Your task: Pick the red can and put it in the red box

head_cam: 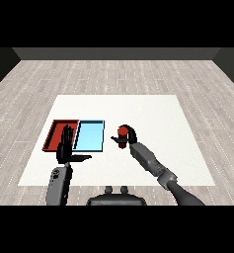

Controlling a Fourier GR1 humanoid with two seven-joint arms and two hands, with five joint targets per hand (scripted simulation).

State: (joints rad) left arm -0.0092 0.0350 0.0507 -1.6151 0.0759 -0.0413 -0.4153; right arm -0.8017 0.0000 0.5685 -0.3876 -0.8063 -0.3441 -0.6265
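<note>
desk (pixel 153 113): white, on grey plank floor
right hand (pixel 130 136): curled round red can (pixel 122 131), right of light blue tray (pixel 89 136)
left hand (pixel 66 148): fingers straight, over red tray (pixel 55 133)

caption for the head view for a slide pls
Right hand curled round the red can beside the blue tray; open left hand over the red tray.

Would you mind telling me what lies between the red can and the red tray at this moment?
In the head view, the light blue tray lies between the red can, held in the right hand, and the red tray.
</note>
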